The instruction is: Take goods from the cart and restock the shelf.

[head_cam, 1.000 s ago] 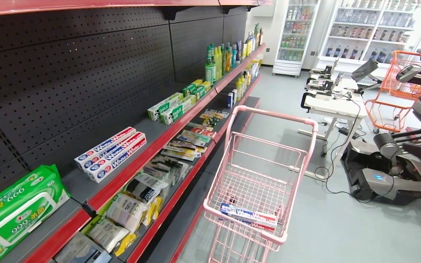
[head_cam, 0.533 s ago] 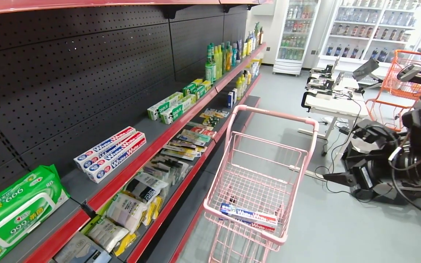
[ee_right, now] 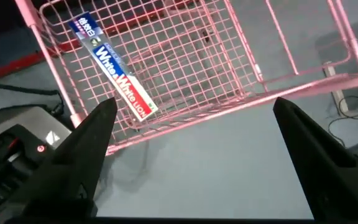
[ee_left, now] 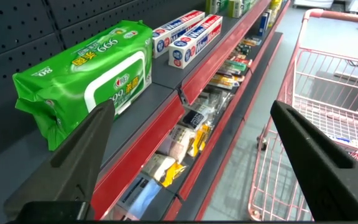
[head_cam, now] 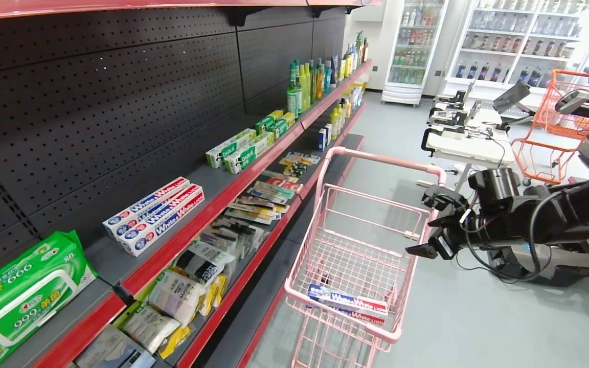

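A pink wire cart (head_cam: 376, 220) stands in the aisle beside the red-edged shelf (head_cam: 212, 209). A white, red and blue toothpaste box lies at the near end of its basket, also seen in the right wrist view as a toothpaste box (ee_right: 114, 74) inside the cart (ee_right: 229, 106). Matching toothpaste boxes (head_cam: 156, 212) lie on the upper shelf. My right gripper (head_cam: 425, 223) hangs open and holds nothing, just outside the cart's right rim. My left gripper (ee_left: 192, 109) is open and holds nothing too, near the shelf front between a green wipes pack (ee_left: 86, 74) and the cart (ee_left: 328, 118).
Green toothpaste boxes (head_cam: 238, 151) and bottles (head_cam: 310, 84) stand farther along the shelf. Sachets and packets (head_cam: 187, 291) fill the lower shelf. A white desk (head_cam: 471, 145), an orange cart (head_cam: 560, 128) and floor cables (head_cam: 466, 225) lie to the right. Open floor lies right of the cart.
My right arm has swung in from the far right toward the cart, bringing its open gripper beside the cart's right rim. Cart and goods have not moved.
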Available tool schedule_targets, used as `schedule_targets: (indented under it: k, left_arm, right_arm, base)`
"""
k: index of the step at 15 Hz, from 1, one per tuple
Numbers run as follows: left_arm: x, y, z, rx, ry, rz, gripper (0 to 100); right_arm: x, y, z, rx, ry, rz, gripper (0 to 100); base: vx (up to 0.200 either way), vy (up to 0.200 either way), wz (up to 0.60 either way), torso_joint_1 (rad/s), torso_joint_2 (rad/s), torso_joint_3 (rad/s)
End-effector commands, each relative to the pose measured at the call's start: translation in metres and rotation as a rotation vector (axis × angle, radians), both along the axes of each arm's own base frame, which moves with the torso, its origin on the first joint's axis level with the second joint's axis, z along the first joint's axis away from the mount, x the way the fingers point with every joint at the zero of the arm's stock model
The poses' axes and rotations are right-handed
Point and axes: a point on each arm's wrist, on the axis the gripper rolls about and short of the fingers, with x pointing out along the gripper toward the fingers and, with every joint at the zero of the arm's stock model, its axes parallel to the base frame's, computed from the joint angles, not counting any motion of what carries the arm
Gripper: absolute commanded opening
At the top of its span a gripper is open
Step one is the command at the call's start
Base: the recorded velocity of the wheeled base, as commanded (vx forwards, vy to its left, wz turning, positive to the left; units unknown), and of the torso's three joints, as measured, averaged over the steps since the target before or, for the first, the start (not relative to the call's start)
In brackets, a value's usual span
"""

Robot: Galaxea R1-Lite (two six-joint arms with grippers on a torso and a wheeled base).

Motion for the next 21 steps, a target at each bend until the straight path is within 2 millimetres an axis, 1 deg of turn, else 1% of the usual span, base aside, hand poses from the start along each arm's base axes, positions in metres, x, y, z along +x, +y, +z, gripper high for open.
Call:
schedule_targets:
  k: [1, 3, 6, 7, 8, 9, 11, 15, 18, 20, 21]
  left_arm:
    - [0.0, 0.0, 0.0, 0.0, 0.001, 0.001, 100]
    - [0.0, 0.0, 0.0, 0.0, 0.001, -0.001, 100]
    - [0.0, 0.0, 0.0, 0.0, 0.001, -0.001, 100]
    - [0.0, 0.0, 0.0, 0.0, 0.001, 0.001, 100]
    - [0.0, 0.0, 0.0, 0.0, 0.001, 0.001, 100]
    - [0.0, 0.0, 0.0, -0.001, 0.001, 0.002, 100]
    - [0.0, 0.0, 0.0, -0.001, 0.001, 0.001, 100]
    - [0.0, 0.0, 0.0, 0.0, 0.001, 0.002, 100]
    - [0.0, 0.0, 0.0, 0.0, 0.001, 0.001, 100]
    - [0.0, 0.0, 0.0, -0.001, 0.001, -0.001, 100]
    - [0.0, 0.0, 0.0, 0.0, 0.001, -0.001, 100]
  right_arm:
    - [0.014, 0.018, -0.027, 0.0, 0.05, 0.042, 100]
    - [0.024, 0.03, -0.026, 0.002, 0.027, 0.068, 100]
    - [0.025, 0.044, -0.032, 0.003, 0.036, 0.101, 100]
    - [0.026, 0.047, -0.032, 0.003, 0.032, 0.107, 100]
    - [0.029, 0.055, -0.032, 0.012, 0.029, 0.118, 100]
    - [0.03, 0.059, -0.031, 0.018, 0.025, 0.12, 100]
    - [0.031, 0.063, -0.036, 0.018, 0.034, 0.126, 100]
    - [0.037, 0.063, -0.039, 0.017, 0.029, 0.126, 100]
    - [0.042, 0.063, -0.038, 0.014, 0.011, 0.13, 100]
    - [0.043, 0.067, -0.042, 0.012, 0.018, 0.14, 100]
    - [0.042, 0.073, -0.045, 0.011, 0.024, 0.154, 100]
  base:
    - [0.0, 0.0, 0.0, 0.0, 0.0, 0.0]
    - [0.0, 0.0, 0.0, 0.0, 0.0, 0.0]
    - [0.0, 0.0, 0.0, 0.0, 0.0, 0.0]
    - [0.0, 0.0, 0.0, 0.0, 0.0, 0.0]
    - [0.0, 0.0, 0.0, 0.0, 0.0, 0.0]
    - [0.0, 0.0, 0.0, 0.0, 0.0, 0.0]
    - [0.0, 0.0, 0.0, -0.047, 0.12, 0.057]
    - [0.0, 0.0, 0.0, -0.124, 0.26, 0.137]
    - [0.0, 0.0, 0.0, -0.15, 0.33, 0.17]
    - [0.0, 0.0, 0.0, -0.154, 0.34, 0.186]
    - [0.0, 0.0, 0.0, -0.159, 0.33, 0.193]
